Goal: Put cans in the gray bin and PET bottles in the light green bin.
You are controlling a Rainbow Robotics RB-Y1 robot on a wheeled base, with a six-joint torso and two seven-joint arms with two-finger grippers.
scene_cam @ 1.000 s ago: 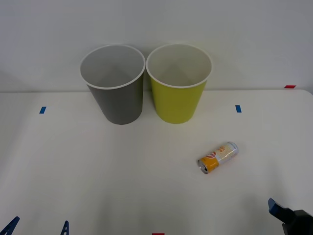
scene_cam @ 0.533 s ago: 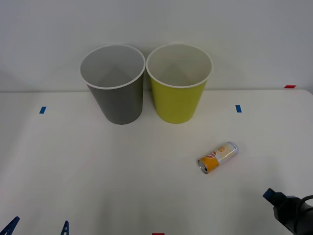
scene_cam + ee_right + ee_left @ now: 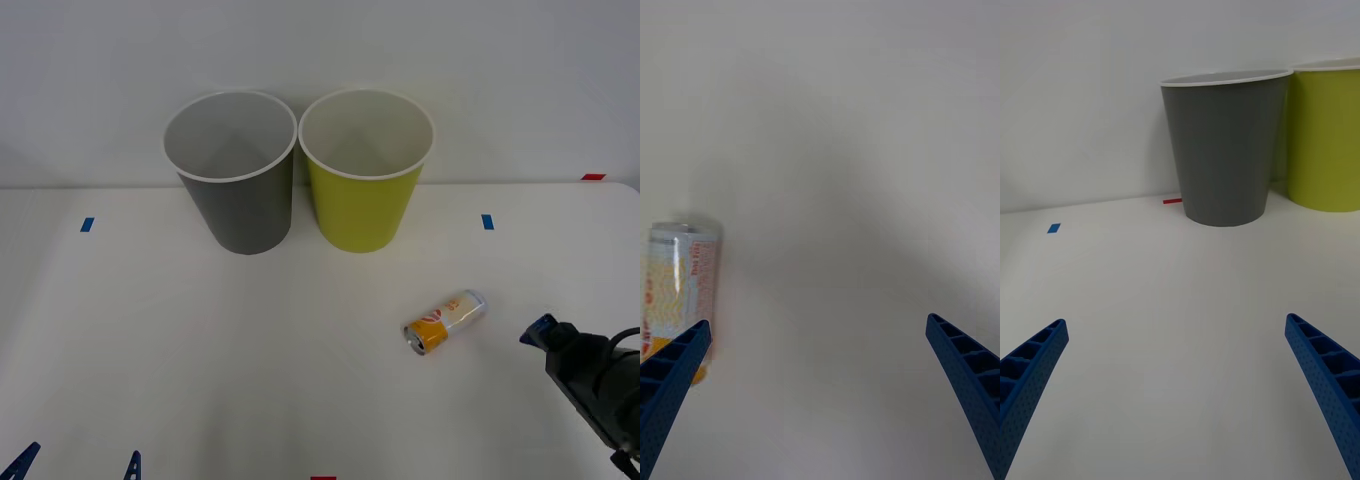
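A small silver can [image 3: 446, 321] with an orange-yellow label lies on its side on the white table, right of centre. My right gripper [image 3: 541, 331] hovers just right of it, open. In the right wrist view the can [image 3: 676, 289] lies beside one blue finger [image 3: 670, 382], outside the gap between the two. The gray bin [image 3: 232, 180] and the light green bin [image 3: 365, 175] stand upright side by side at the back; what shows of their insides is bare. My left gripper [image 3: 80, 460] is parked open at the near left edge. PET bottles are out of view.
Small blue tape marks [image 3: 87, 224] [image 3: 487, 221] sit on the table [image 3: 250, 350] left and right, and red marks [image 3: 593, 177] at its edges. The left wrist view faces the gray bin [image 3: 1221, 150] and the green bin [image 3: 1326, 135] across bare table. A white wall stands behind the bins.
My right gripper has moved from the bottom right corner forward and left, closer to the can. The can, the bins and the left gripper have stayed put.
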